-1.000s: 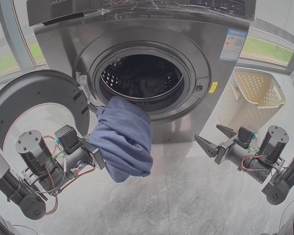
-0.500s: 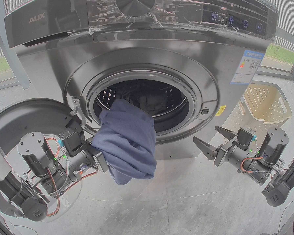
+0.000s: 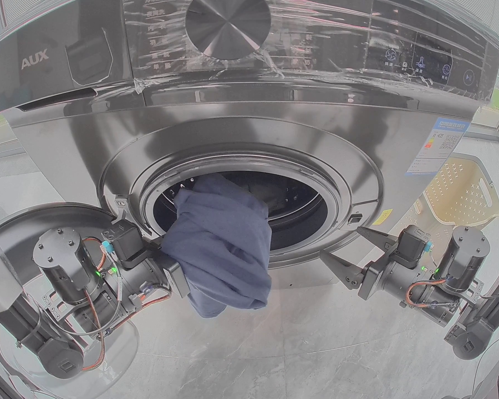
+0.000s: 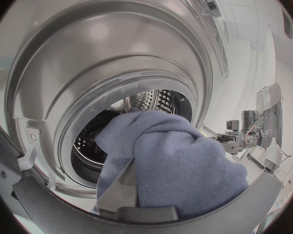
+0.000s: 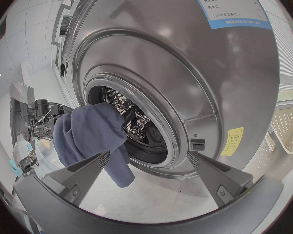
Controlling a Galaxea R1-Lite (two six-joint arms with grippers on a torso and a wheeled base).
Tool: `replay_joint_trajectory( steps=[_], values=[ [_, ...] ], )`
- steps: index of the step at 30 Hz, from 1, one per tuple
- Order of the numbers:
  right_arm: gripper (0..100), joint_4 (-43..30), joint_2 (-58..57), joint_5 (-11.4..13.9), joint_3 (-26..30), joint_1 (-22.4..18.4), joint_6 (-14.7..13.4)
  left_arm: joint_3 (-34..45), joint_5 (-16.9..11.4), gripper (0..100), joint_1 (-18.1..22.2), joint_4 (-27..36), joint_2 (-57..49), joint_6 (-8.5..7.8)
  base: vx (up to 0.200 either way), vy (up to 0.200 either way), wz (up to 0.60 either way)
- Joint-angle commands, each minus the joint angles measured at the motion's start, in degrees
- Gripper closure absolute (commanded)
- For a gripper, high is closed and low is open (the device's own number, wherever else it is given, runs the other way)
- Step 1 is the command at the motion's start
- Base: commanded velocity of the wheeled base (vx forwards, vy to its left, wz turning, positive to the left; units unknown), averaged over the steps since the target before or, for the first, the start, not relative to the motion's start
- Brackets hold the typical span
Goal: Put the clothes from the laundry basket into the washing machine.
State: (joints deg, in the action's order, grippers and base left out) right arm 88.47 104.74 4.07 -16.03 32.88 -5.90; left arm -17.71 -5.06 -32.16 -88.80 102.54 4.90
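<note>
My left gripper (image 3: pixel 189 262) is shut on a bunched blue garment (image 3: pixel 222 245), holding it at the left part of the washing machine's round opening (image 3: pixel 302 223). The garment's top lies over the opening's rim and its lower end hangs below. In the left wrist view one dark finger (image 4: pixel 125 182) presses into the blue garment (image 4: pixel 175 160). Dark clothes (image 5: pixel 153 134) lie inside the drum. My right gripper (image 3: pixel 342 243) stands open and empty, low to the right of the opening. The cream laundry basket (image 3: pixel 463 192) stands right of the machine.
The machine's door (image 3: pixel 44 223) is swung open to the left, behind my left arm. Grey tiled floor (image 3: pixel 316 339) spreads in front of the machine. Between the right gripper's fingers the right wrist view shows the opening's lower rim (image 5: pixel 162 171).
The head camera has moved nearer the machine. My left gripper has carried the blue garment further into the opening. The right gripper stays open.
</note>
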Motion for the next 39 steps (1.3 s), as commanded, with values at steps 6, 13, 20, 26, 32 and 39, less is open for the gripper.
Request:
replay_joint_trajectory(
  steps=[6,13,20,26,32,39],
  values=[
    [0,0.04,-0.68,-0.03,1.88,3.51,-0.08,-3.47,2.07,100,-4.23,-0.06,4.34,-0.33,0.0,0.0,0.0],
    [0,-0.05,-0.77,-0.2,5.22,7.11,-0.08,-9.71,1.9,100,-5.37,0.03,9.35,-0.33,0.0,0.0,0.0],
    [0,-0.05,-0.85,-0.2,6.27,8.69,-0.08,-17.53,3.21,100,-6.25,0.29,16.38,0.37,0.0,0.0,0.0],
    [0,0.04,-0.94,-0.2,6.27,8.87,-0.08,-27.02,6.47,100,-6.34,0.73,23.15,0.99,0.0,0.0,0.0],
    [0,0.04,-0.85,-0.2,6.27,9.13,-0.08,-38.01,8.75,100,-2.82,6.97,27.37,0.9,0.0,0.0,0.0],
    [0,0.04,-0.68,-0.29,6.19,9.4,-0.08,-46.89,8.93,100,-0.62,13.91,29.83,0.99,0.0,0.0,0.0]
  ],
)
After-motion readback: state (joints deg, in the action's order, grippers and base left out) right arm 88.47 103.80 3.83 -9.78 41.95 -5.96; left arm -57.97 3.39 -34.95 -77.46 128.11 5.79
